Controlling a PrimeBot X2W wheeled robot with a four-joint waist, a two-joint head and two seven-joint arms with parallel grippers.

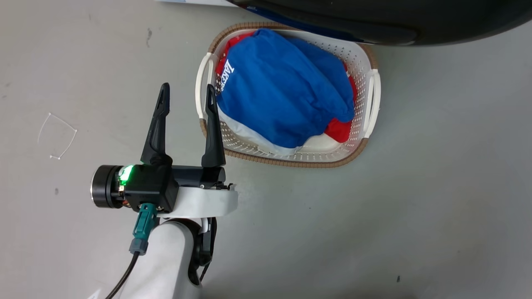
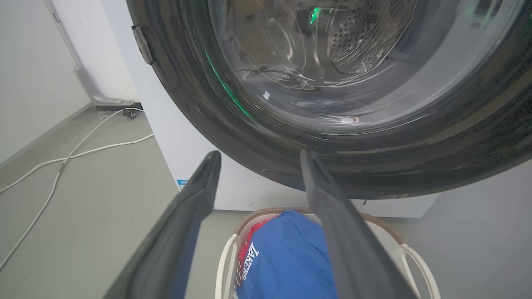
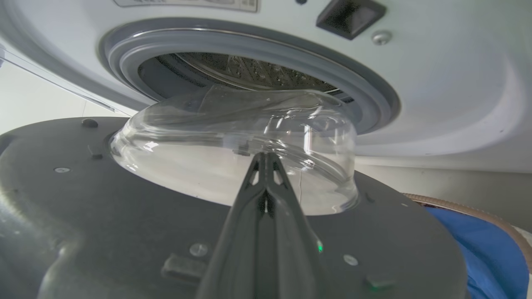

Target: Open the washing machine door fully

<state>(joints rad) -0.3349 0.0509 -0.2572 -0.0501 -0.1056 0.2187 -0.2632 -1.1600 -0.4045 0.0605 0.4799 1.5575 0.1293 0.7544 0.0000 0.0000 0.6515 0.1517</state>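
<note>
The washing machine door (image 3: 124, 216) stands swung out from the machine's white front (image 3: 436, 83), its dark inner face and bulging clear glass bowl (image 3: 232, 149) turned toward the right wrist camera; behind the bowl the grey rubber ring (image 3: 249, 45) and the steel drum (image 3: 249, 68) lie uncovered. In the head view the door's glossy black edge crosses the top of the picture above the far rim of the laundry basket (image 1: 372, 95). The right gripper (image 3: 264, 155) has its fingers pressed together, tips just before the bowl; whether they touch the glass I cannot tell. The left gripper (image 1: 188, 86) is spread and holds nothing; it hangs just beside the basket's left handle (image 1: 198, 83), pointing toward the door's lower rim. The basket stands on the grey floor (image 1: 415, 228), filled with a blue garment (image 1: 282, 87) over red cloth (image 1: 341, 131); white cables (image 2: 83, 153) trail along the floor's left edge in the left wrist view.
</note>
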